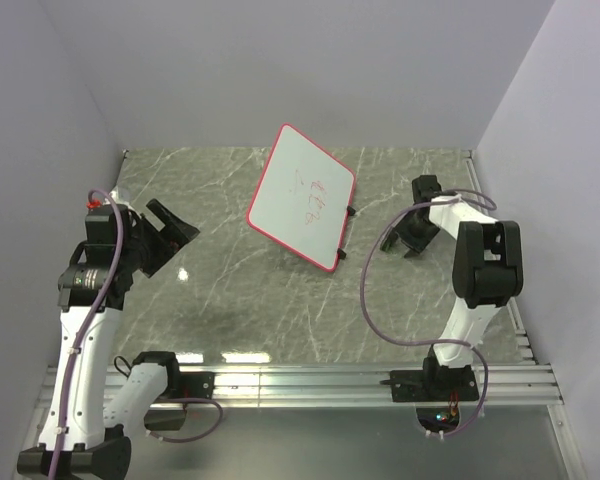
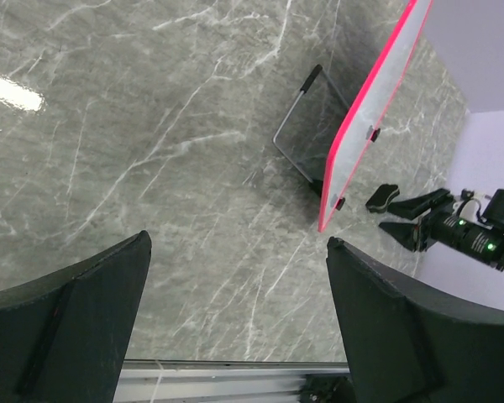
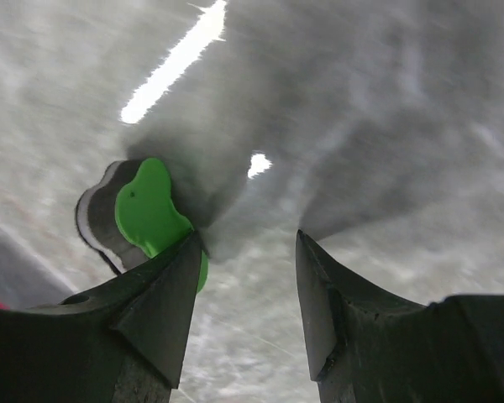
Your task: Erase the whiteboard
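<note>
The whiteboard, white with a red-pink rim and red scribbles, stands tilted on its wire stand at the middle back of the table. In the left wrist view I see the whiteboard edge-on. My left gripper hangs open to its left, well apart, and the left gripper has only table between its fingers. My right gripper is low over the table to the right of the board. The right gripper has its jaws apart and nothing between them. A green eraser lies just outside its left finger.
The board's wire stand with black feet reaches out behind it. A metal rail runs along the near table edge by the arm bases. Purple walls close in the left, back and right sides.
</note>
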Action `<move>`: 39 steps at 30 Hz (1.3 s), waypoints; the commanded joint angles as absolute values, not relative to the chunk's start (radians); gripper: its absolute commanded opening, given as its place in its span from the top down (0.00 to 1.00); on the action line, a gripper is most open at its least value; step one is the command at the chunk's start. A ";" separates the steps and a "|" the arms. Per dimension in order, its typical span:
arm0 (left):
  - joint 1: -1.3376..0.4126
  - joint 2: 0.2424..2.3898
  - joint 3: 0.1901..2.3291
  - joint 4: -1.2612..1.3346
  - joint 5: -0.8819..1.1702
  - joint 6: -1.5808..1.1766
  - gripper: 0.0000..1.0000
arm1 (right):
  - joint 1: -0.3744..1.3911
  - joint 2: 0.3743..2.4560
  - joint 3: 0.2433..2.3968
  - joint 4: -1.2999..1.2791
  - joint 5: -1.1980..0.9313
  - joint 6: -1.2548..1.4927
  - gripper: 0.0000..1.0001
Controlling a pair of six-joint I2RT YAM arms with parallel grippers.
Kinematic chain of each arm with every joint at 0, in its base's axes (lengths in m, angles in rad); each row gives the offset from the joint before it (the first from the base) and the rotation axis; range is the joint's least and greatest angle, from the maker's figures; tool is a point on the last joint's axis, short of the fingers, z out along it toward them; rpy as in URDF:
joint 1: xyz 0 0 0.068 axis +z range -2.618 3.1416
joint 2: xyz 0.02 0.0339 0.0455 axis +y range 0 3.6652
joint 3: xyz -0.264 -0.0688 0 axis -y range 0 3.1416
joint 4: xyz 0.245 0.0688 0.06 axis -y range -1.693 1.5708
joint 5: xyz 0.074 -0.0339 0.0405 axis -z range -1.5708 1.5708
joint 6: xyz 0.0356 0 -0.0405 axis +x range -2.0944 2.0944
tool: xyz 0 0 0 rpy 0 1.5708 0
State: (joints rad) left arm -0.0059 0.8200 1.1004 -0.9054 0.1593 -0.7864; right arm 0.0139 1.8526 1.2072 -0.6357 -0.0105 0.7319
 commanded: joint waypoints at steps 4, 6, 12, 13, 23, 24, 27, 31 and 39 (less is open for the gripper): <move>-0.003 0.818 1.134 -0.908 0.138 -0.772 0.09 | 0.061 1.852 1.336 -0.607 -0.035 0.738 0.44; -0.005 0.810 1.126 -0.901 0.140 -0.773 0.09 | 0.069 1.841 1.353 -0.626 -0.031 0.736 0.43; -0.003 0.807 1.117 -0.904 0.129 -0.770 0.09 | 0.077 1.793 1.376 -0.647 -0.061 0.745 0.40; -0.005 0.804 1.112 -0.900 0.129 -0.769 0.09 | 0.080 1.787 1.376 -0.646 -0.069 0.747 0.40; -0.005 0.808 1.097 -0.897 0.153 -0.750 0.08 | 0.138 1.874 1.423 -0.643 -0.071 0.775 0.39; -0.003 0.810 1.104 -0.900 0.152 -0.743 0.08 | 0.141 1.896 1.428 -0.644 -0.063 0.775 0.39; -0.003 0.819 1.118 -0.919 0.150 -0.729 0.08 | 0.159 1.937 1.460 -0.657 -0.019 0.773 0.40; -0.003 0.819 1.131 -0.937 0.146 -0.715 0.08 | 0.164 1.974 1.476 -0.672 0.018 0.784 0.41; -0.003 0.818 1.143 -0.948 0.143 -0.699 0.08 | 0.170 2.028 1.531 -0.710 0.086 0.782 0.43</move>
